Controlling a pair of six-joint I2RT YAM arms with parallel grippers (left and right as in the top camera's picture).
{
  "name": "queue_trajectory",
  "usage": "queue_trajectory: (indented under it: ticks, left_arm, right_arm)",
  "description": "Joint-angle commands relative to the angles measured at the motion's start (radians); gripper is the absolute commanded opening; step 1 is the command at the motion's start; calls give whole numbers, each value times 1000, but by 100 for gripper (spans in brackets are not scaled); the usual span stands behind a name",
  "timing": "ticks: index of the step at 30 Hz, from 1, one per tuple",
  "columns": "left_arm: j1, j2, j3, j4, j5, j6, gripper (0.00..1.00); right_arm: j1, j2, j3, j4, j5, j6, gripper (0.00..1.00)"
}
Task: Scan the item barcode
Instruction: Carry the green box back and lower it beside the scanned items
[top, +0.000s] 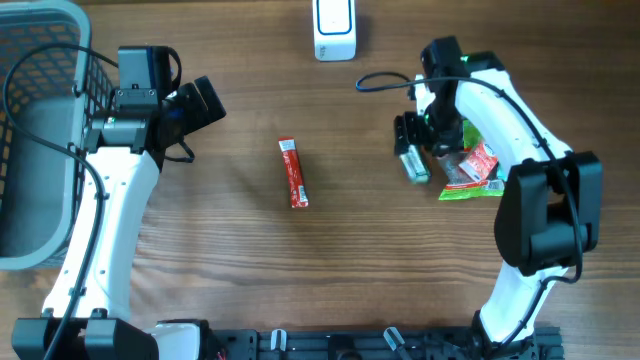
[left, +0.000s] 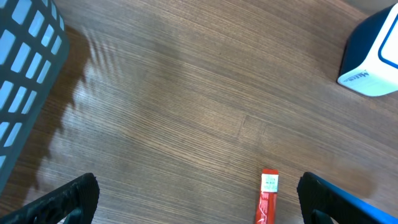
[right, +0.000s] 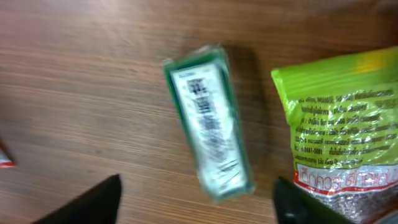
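While right gripper (right: 196, 202) gapes, green box (right: 208, 124) beneath

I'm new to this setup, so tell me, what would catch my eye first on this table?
A red stick packet lies alone mid-table. Below the open right gripper lies a green-and-white pack beside a bright green bag. A grey basket fills the left edge.

We see a brown wood-grain table (top: 350, 270). The sachet (top: 293, 173) is red with a white label. The box (right: 208, 121) is green with a white panel and dark print. The bag (right: 342, 118) is lime-green with a red band and white lettering. The scanner (top: 334, 30) is white with blue sides, and the basket (top: 45, 12) is grey with lattice walls.
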Motion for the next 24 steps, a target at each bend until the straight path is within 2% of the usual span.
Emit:
queue_trajectory:
  ticks: [1,6,15,16,18,19,20,24]
  left_arm:
    - [6,5,6,1,-13,12,100]
    - [6,5,6,1,-13,12,100]
    - [6,5,6,1,-13,12,100]
    - [6,5,6,1,-13,12,100]
    - [6,5,6,1,-13,12,100]
    - [6,5,6,1,-13,12,100]
    - [6,5,6,1,-13,12,100]
    - [6,5,6,1,-13,12,100]
  right_arm:
    - [-2,7,24,7,42,-31,100]
    - [16,-1,152,-70,-56,-41,100]
    - [177,-10,111,-3,-86,-37,100]
    - [192,-10,92,17,-86,-37,94]
    - [217,-10,43,76,-66,-34,45]
    - [225,-10,15,106,-51,-33,32]
    - [229,-10,-16,135,-32,-32,26]
    - [221,-10,-137,262,97,28,27]
